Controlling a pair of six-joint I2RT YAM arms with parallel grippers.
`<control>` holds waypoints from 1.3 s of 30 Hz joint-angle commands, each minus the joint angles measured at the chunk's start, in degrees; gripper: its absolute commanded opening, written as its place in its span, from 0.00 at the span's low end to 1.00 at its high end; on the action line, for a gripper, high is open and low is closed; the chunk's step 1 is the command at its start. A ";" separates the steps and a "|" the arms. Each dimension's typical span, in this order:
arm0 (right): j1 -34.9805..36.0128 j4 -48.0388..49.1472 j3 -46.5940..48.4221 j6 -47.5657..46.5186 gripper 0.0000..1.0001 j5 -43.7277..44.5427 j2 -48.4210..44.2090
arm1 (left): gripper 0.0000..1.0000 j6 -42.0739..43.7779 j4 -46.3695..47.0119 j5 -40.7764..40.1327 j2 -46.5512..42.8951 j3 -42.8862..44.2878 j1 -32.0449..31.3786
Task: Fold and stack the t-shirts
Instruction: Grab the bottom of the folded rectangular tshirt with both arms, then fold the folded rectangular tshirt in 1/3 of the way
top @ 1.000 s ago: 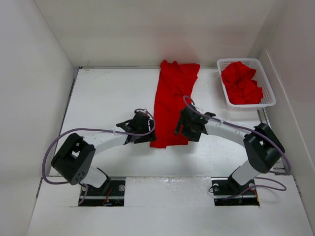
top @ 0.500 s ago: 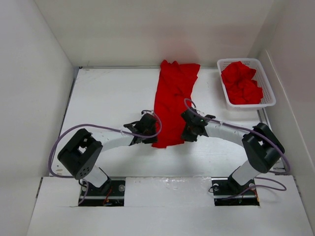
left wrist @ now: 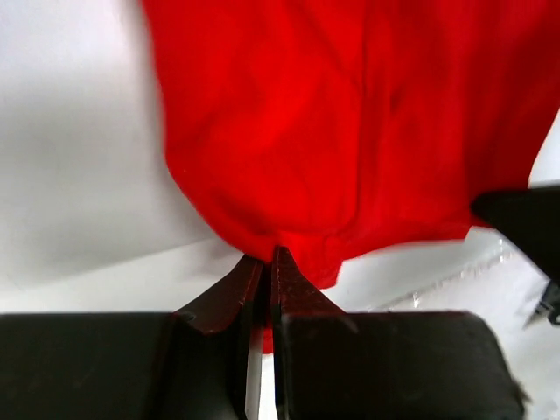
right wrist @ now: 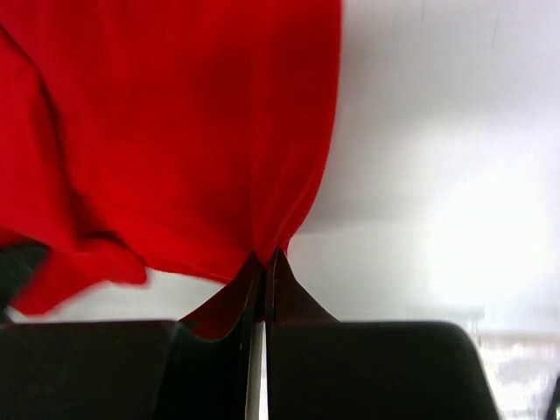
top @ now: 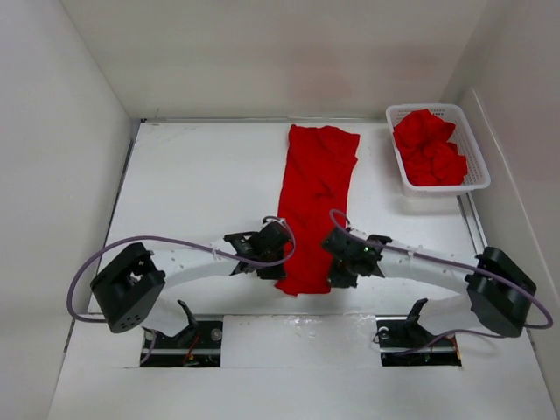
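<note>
A red t-shirt (top: pixel 316 201) lies as a long narrow strip down the middle of the white table, from the back edge to the front. My left gripper (top: pixel 282 268) is shut on its near left corner, and the cloth (left wrist: pixel 332 149) bunches between the closed tips (left wrist: pixel 267 256). My right gripper (top: pixel 335 275) is shut on the near right corner, where the red cloth (right wrist: pixel 175 140) pulls taut up from the pinched tips (right wrist: pixel 264 258). More crumpled red t-shirts (top: pixel 429 146) fill the basket at the back right.
The white mesh basket (top: pixel 479 168) stands at the back right against the right wall. White walls close in the table on the left, back and right. Purple cables loop from both arms. The arm bases sit at the near edge.
Both grippers have closed on the shirt's near corners and pulled toward the front edge. The shirt has stretched longer and straighter, and its far end has flattened.
</note>
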 commanded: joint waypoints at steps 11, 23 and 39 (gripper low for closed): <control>4.09 -4.92 -0.48 7.88 0.00 0.80 -11.25 | 0.00 1.40 -5.99 3.87 -5.35 5.97 -0.12; -17.08 -2.37 6.20 -10.75 0.00 0.20 -10.45 | 0.00 17.20 0.16 12.03 3.25 21.97 12.53; -28.43 6.15 14.56 -22.54 0.00 -5.34 2.02 | 0.00 19.87 -2.13 9.84 17.25 36.84 18.86</control>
